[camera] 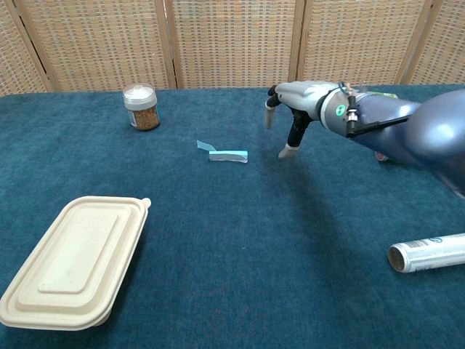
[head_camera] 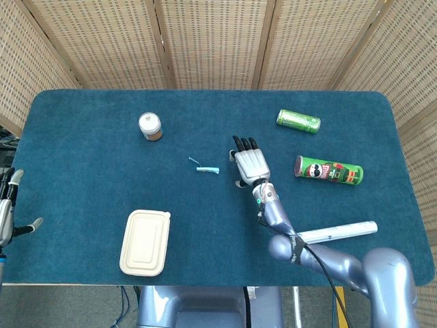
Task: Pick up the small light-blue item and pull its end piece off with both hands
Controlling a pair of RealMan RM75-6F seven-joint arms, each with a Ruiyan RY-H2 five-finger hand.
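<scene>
Small light-blue tube-shaped item (head_camera: 207, 169) with a thin curled strip at one end lies flat on the dark blue carpeted table (head_camera: 82, 157), near the table's middle, slightly toward the far edge. Nothing touches it.

My right hand (head_camera: 250, 163) hovers just beside the item, on the side facing the table's right edge, apart from it. Back of the hand faces up in the head view; fingers extended and spread, pointing toward the far edge, holding nothing. In the chest view the same hand (camera: 293, 102) sits above the table surface with fingertips angled down.

My left hand (head_camera: 7, 215) is at the left edge of the table, toward the near corner, only partly in the head view; fingers apart, nothing in it.

Other things: a small clear jar with a white lid and brown contents (head_camera: 149, 126) toward the far left; a beige lidded rectangular food container (head_camera: 145, 242) near the near edge; a green drink can on its side (head_camera: 298, 121) toward the far right; a green cylindrical crisp tube on its side (head_camera: 328, 170) near the right edge; a white-and-silver tube (head_camera: 338, 232) lying near the near right corner.
</scene>
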